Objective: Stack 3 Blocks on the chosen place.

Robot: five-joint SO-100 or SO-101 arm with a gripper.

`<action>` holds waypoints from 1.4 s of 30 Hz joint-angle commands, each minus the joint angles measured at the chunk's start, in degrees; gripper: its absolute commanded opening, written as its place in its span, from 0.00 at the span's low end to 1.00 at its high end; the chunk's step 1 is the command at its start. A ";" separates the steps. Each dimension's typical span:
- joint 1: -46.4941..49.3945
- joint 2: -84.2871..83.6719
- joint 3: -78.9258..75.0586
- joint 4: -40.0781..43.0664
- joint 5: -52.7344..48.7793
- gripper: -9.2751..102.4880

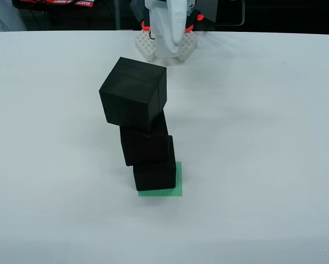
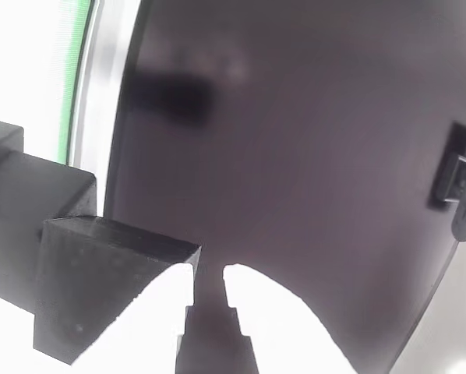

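In the view from above, three black blocks stand stacked on the chosen place (image 1: pixel 177 187), a green striped patch. The bottom block (image 1: pixel 154 173) covers most of the patch. The middle block (image 1: pixel 145 144) sits shifted a little left on it. The top block (image 1: pixel 133 93) is turned and overhangs to the left, so the stack leans. My gripper (image 1: pixel 169 38) is folded back at the arm's base, close behind the stack. In the view that rides on the gripper, the two white fingertips (image 2: pixel 171 300) stand close together with nothing between them, and the blocks (image 2: pixel 93 288) show at the left edge.
The white arm base (image 1: pixel 165 47) stands at the table's far edge, with dark clutter behind it. White tabletop (image 1: pixel 263 137) lies on all sides of the stack. A thin green strip (image 2: pixel 77 78) shows at the upper left of the view that rides on the gripper.
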 commanded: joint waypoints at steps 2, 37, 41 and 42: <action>1.23 0.53 1.58 0.09 2.90 0.08; 6.94 0.35 18.54 0.97 14.33 0.08; 6.86 0.35 18.54 0.79 14.06 0.08; 6.86 0.35 18.54 0.79 14.06 0.08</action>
